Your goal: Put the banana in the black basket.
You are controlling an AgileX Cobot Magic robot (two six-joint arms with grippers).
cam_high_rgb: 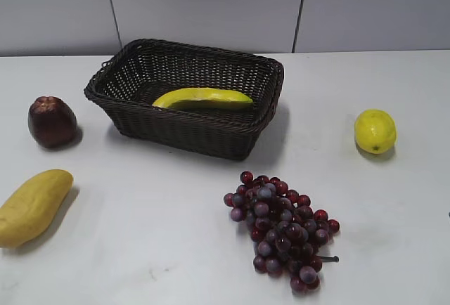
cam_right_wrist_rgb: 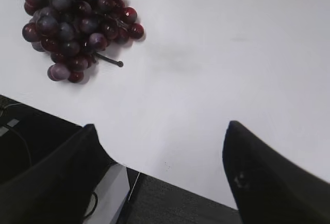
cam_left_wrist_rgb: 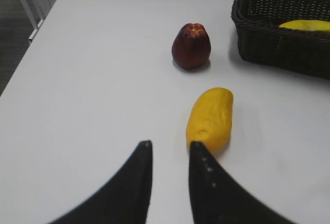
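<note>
Five fruits are spread over a smooth white counter, and one of them, the glossy curved banana, lies inside the black basket, along its bottom. The basket is woven wicker with flared sides and a braided rim. To its left sits a dark red, waxy-looking fruit, and nearer the front a plump, dull yellow mango-shaped fruit. A bunch of round purple-red grapes rests in front of the basket, with a small lemon off to the right.

The left hand hangs high over the counter, its black fingers slightly apart and holding nothing, just beside the mango-shaped fruit. The right hand hovers at the counter's edge, spread wide and holding nothing, near the grapes.
</note>
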